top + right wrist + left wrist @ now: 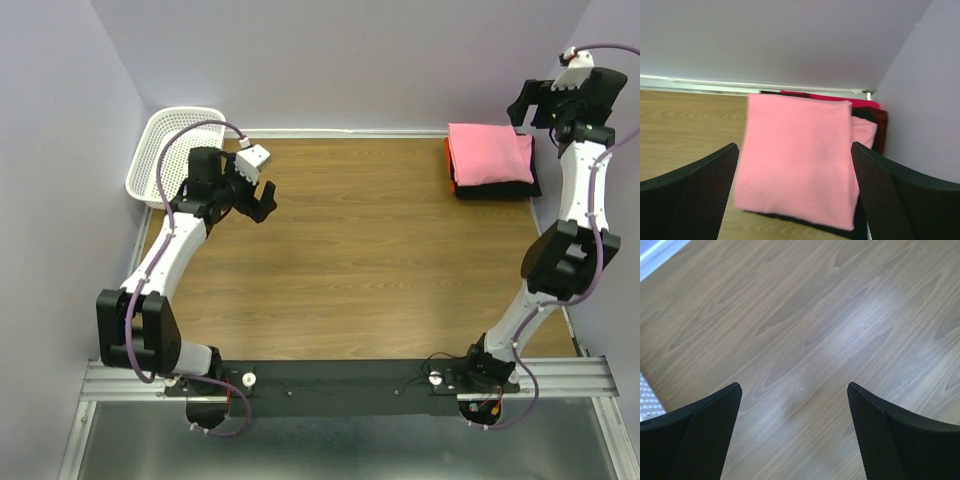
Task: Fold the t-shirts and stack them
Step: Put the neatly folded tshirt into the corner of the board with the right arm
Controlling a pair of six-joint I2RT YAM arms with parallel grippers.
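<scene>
Your right gripper (794, 146) is spread wide with nothing in it, and the pink shirt (795, 160) lies just beyond its fingertips, framed in the gap between them. The shirt is folded flat and sits squarely on top of darker folded shirts (500, 190), one black and one red at the edges. The pile is tucked into the far corner against the wall, likely so the bare table (370, 260) is free for folding. From above, those fingers hang over the wall side of the pile, apart from the cloth. Your left gripper (792, 387) is also wide apart and empty, with only wood grain between and beneath its fingers. The white basket (170, 150) stands just behind it at the table's edge. No shirt shows inside the basket from above, so you may judge the stacking close to done, though its near wall hides part of the floor
</scene>
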